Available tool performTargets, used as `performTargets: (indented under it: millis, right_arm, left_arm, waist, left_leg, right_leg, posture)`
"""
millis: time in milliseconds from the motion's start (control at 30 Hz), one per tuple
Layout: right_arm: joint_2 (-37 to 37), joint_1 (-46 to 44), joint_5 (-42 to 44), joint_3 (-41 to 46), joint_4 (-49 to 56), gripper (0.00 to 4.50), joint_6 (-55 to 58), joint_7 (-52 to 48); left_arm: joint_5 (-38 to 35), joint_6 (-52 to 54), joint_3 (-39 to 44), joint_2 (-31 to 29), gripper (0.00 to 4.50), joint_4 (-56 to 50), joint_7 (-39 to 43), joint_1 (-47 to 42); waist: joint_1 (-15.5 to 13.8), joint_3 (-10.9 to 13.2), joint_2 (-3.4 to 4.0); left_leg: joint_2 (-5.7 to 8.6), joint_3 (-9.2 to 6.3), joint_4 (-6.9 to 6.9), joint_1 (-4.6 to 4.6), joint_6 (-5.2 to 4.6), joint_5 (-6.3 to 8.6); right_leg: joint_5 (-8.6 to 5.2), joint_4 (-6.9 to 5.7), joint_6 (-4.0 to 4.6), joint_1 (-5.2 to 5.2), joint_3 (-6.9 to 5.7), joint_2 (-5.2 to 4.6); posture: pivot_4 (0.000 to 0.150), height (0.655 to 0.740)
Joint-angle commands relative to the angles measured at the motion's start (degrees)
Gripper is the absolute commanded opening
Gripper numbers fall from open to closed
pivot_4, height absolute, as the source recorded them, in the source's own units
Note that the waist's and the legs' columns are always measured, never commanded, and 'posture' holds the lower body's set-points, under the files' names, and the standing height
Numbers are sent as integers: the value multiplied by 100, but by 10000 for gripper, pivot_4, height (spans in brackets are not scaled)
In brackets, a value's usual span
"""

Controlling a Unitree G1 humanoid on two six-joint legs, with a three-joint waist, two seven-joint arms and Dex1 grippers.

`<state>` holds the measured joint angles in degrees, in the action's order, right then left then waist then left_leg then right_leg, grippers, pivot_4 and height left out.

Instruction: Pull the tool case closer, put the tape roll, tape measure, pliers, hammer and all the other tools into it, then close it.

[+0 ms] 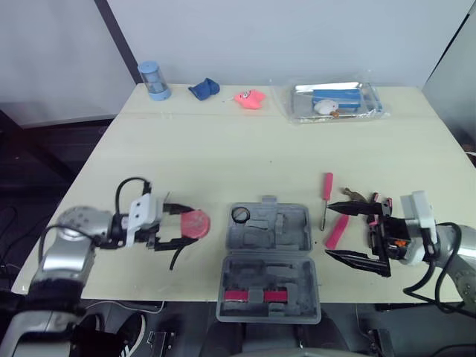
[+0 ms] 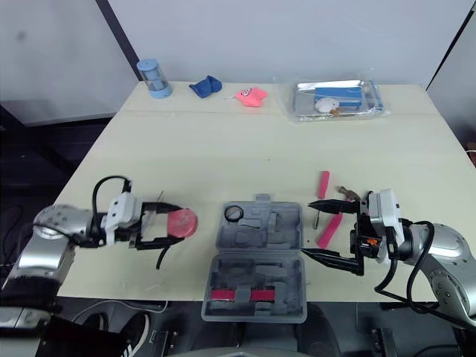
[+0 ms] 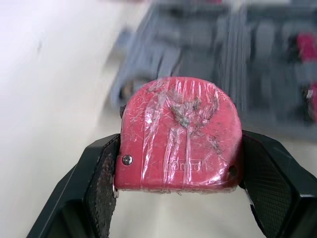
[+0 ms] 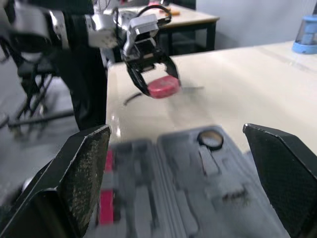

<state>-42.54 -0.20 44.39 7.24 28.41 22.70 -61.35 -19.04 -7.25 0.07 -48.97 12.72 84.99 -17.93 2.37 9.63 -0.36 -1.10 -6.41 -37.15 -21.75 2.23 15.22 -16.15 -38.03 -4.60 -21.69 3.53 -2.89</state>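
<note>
Near edge of the worktop [image 1: 223, 149]: the grey tool case [image 1: 268, 260] lies fully open and flat, its two halves side by side front to back, moulded recesses facing up.
Inside the case: a black tape roll [image 1: 240, 215] sits in the far left recess; a red-handled tool [image 1: 253, 296] lies across the near half. The other recesses look bare.
Left gripper [image 1: 190, 225]: it reaches in from the left, just beside the case – jaws clenched on the tape measure, one finger against each narrow edge.
Tape measure [image 3: 178, 134]: red, wrapped in crinkled clear film, held between the black pads left of the case's far half. It is clear of the worktop.
Right gripper [image 1: 329, 230]: it is right of the case, pointing towards it – jaws spread wide, nothing between them.
Loose tools on the right: a red-handled screwdriver [image 1: 326, 190] lies just beyond the right gripper, and a pink-handled tool [image 1: 338, 227] sits slanted on the worktop, seen in the gap of the spread jaws. A dark metal tool [image 1: 354, 195] lies near the upper finger, partly hidden.
Far edge: a blue canister [image 1: 154, 79], a blue cloth [image 1: 204, 88], a small pink object [image 1: 251, 99] and a clear bag [image 1: 331, 102] with items in it, all well apart from the case.
</note>
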Motion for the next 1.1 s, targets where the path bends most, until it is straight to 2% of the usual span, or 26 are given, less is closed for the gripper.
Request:
performTargets:
  millis: [33, 167, 333, 500, 733, 800, 900, 1000, 1033, 1067, 1100]
  right_arm:
    - [-31, -219, 413, -5, 311, 45000, 947, 896]
    - [18, -516, 864, -73, 528, 45000, 1902, 1761]
    - [123, -736, 1821, -50, 609, 45000, 2866, 2614]
    - [276, -921, 3074, -82, 402, 45000, 3740, 4000]
    - [572, -1180, 5122, -346, -251, 45000, 3835, 6221]
    - [568, -1233, 5401, -428, -355, 45000, 3787, 6521]
    - [483, -1288, 5712, -537, -435, 38956, 3739, 6812]
    - [405, -1282, 5945, -618, -463, 25042, 3665, 7011]
    - [401, -1275, 6028, -642, -468, 23165, 3623, 7065]
    - [409, -1274, 6106, -670, -472, 19013, 3584, 7107]
    - [405, -1276, 6160, -698, -470, 13357, 3562, 7133]
  left_arm:
    - [-74, 301, -435, 267, 30673, -383, 257, -579]
    - [28, 495, -886, 748, 30673, -488, 271, -1154]
    - [328, 455, -1344, 1483, 30673, -319, 29, -1751]
    - [604, 343, -1574, 2027, 30673, -127, -246, -2057]
    - [880, 314, -1818, 2607, 30673, -47, -660, -2083]
    - [933, 272, -1868, 2697, 30673, 19, -717, -2102]
    - [996, 198, -1897, 2776, 30673, 119, -745, -2127]
    - [1031, 150, -1881, 2811, 30673, 188, -753, -2140]
    - [1032, 141, -1876, 2817, 30673, 192, -753, -2139]
    - [1017, 140, -1872, 2822, 30673, 186, -743, -2133]
    - [987, 141, -1874, 2820, 30673, 173, -700, -2125]
  waist:
    - [-1, 1, 0]
    - [-7, 1, -1]
    - [-10, 3, -4]
    - [5, 3, -5]
    - [0, 4, -6]
    - [1, 4, -6]
    - [4, 5, -5]
    - [5, 5, -5]
    - [3, 5, -5]
    - [2, 5, -5]
    - [2, 5, -5]
  left_leg:
    - [0, -1, 0, 0, 0, 0]
    - [3, -8, -7, -6, 0, 0]
    - [4, -16, -6, -12, -1, -1]
    - [5, -19, -7, -12, -1, -1]
    - [6, -24, -7, -17, -2, -1]
    - [6, -24, -7, -18, -2, -1]
    - [6, -26, -9, -18, -2, -1]
    - [6, -28, -8, -18, -2, -1]
    - [6, -29, -8, -19, -2, -1]
    - [6, -29, -8, -20, -2, -1]
    - [6, -29, -8, -20, -2, -1]
  right_leg:
    - [0, -1, 0, 0, 0, 0]
    - [0, -4, 0, 0, -5, 0]
    - [0, -2, 0, -1, -14, 0]
    - [0, -2, 1, -1, -15, 0]
    - [0, -1, 1, -1, -19, -1]
    - [0, -1, 1, -1, -19, -1]
    - [0, -2, 1, -1, -21, -1]
    - [0, -1, 1, -2, -21, 0]
    - [0, -1, 1, -2, -22, 0]
    - [0, -1, 1, -2, -22, -1]
    - [0, -1, 1, -1, -23, -1]
  posture:
    - [1500, 7400]
    - [1500, 7400]
    - [1500, 7400]
    - [1500, 7400]
    - [1500, 7400]
    - [1500, 7400]
    - [1500, 7400]
    - [1500, 7400]
    - [1500, 7400]
    - [1500, 7400]
    - [1500, 7400]
